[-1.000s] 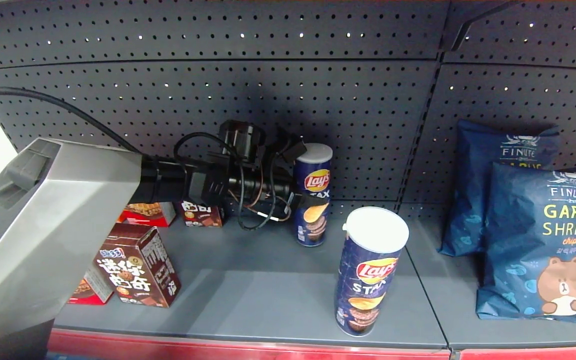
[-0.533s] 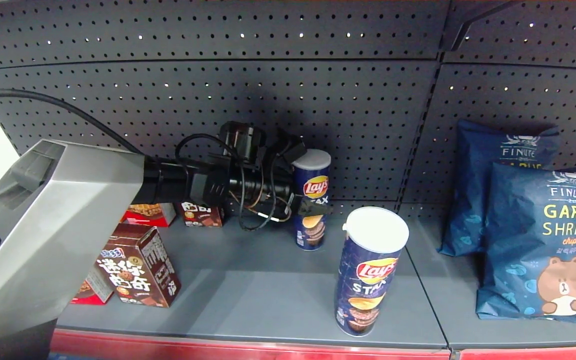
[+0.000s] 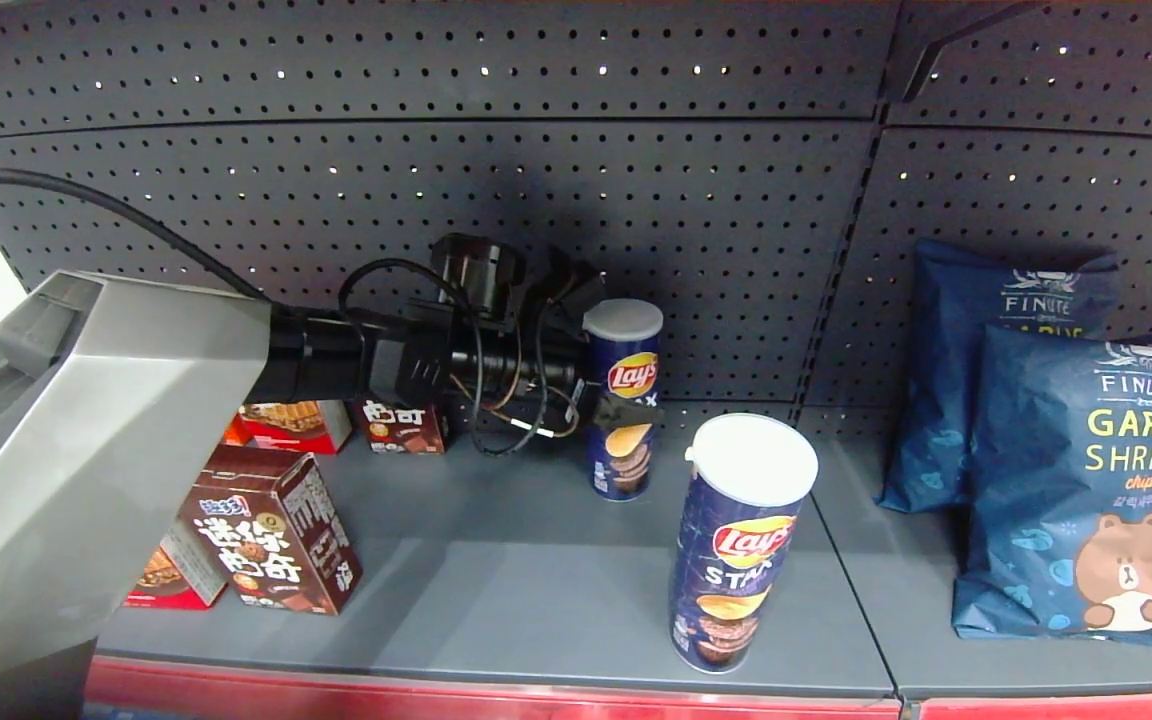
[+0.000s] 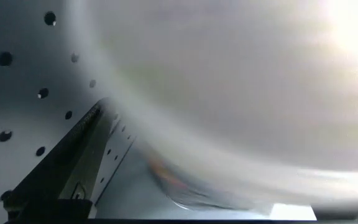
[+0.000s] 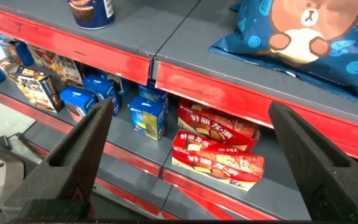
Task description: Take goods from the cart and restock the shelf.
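The head view shows the left fingers (image 3: pixel 624 410) open around the rear can (image 3: pixel 623 365): one dark finger lies across its front at mid-height, the other is hidden behind it. This can stands upright with its base on the shelf (image 3: pixel 536 590), close to the pegboard (image 3: pixel 536 180). The front can (image 3: pixel 741 540) stands upright to the right of these fingers and nearer the shelf's red edge, apart from the rear can. To the left of the fingers, under the arm, sit a brown box (image 3: pixel 276 535), a red box (image 3: pixel 291 422) and a small brown box (image 3: pixel 404 425). Well off to their right two blue bags (image 3: pixel 1086 480) lean one behind the other.

The left wrist view gives what the head view cannot. The rear can's lid is a pale blur (image 4: pixel 229 93) pressed right up against one dark finger (image 4: pixel 61 177), with the pegboard's holes (image 4: pixel 17 93) just beyond.

The right wrist view shows the right fingers (image 5: pixel 79 158) spread wide apart with nothing between them. Beyond their tips lie the shelf's red edge (image 5: pixel 216 87), the front can's base (image 5: pixel 92 12) and a blue bag (image 5: pixel 303 31). Lower down is a lower shelf (image 5: pixel 132 148) holding blue boxes (image 5: pixel 146 115) and stacked red boxes (image 5: pixel 219 146)
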`<state>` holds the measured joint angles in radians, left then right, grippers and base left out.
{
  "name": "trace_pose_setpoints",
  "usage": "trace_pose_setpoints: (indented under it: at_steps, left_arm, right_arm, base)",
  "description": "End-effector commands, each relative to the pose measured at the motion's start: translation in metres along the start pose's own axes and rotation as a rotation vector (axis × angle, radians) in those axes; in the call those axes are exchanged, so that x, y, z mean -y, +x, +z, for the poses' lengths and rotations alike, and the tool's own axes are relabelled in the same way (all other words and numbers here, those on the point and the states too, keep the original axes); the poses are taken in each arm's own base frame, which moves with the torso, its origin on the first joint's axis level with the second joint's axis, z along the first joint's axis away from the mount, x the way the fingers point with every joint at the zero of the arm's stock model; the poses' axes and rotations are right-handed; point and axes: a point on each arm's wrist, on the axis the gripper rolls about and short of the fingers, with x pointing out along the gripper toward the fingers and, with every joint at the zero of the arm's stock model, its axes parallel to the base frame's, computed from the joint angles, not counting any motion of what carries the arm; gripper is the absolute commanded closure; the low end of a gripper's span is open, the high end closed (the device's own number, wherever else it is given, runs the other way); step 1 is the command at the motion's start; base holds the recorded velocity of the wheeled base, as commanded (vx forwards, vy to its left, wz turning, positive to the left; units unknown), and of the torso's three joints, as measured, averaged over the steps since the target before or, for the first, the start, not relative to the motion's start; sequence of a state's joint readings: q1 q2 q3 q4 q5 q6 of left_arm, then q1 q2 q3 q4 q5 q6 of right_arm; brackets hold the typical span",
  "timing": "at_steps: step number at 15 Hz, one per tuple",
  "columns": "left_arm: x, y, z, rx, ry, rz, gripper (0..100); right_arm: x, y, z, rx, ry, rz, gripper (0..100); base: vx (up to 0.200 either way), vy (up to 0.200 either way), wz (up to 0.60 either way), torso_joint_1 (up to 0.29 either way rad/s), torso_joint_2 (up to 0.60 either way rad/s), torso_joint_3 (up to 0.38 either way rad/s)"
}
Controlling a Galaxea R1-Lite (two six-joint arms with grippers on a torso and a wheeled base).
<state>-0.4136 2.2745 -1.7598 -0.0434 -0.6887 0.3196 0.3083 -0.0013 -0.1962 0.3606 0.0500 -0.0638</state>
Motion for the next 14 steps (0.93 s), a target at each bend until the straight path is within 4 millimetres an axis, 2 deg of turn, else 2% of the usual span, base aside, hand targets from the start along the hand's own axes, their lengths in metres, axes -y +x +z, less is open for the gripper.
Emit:
trace_pose_setpoints:
  at_steps: [1, 4, 9, 10, 14]
  left_arm:
    - [0.006, -0.011, 0.008, 0.008, 0.008, 0.005, 0]
    - [0.015, -0.026, 0.009, -0.002, -0.001, 0.011, 0]
    - [0.028, -0.068, 0.014, -0.002, -0.011, 0.055, 0]
    - [0.028, -0.070, 0.014, -0.002, -0.011, 0.059, 0]
    - [0.052, -0.123, 0.004, 0.027, -0.009, 0.141, 0]
  right_arm:
    - [0.000, 0.000, 0.000, -0.001, -0.001, 0.001, 0]
    - [0.000, 0.000, 0.000, -0.001, -0.001, 0.002, 0]
    - [0.000, 0.000, 0.000, -0.001, -0.002, 0.002, 0]
    - [0.000, 0.000, 0.000, -0.001, -0.002, 0.002, 0]
    - [0.000, 0.000, 0.000, 0.000, -0.005, 0.008, 0]
  base:
    - [0.000, 0.000, 0.00, 0.000, 0.00, 0.000]
    - [0.000, 0.000, 0.00, 0.000, 0.00, 0.000]
    - [0.000, 0.000, 0.00, 0.000, 0.00, 0.000]
    - [0.000, 0.000, 0.00, 0.000, 0.00, 0.000]
    - [0.000, 0.000, 0.00, 0.000, 0.00, 0.000]
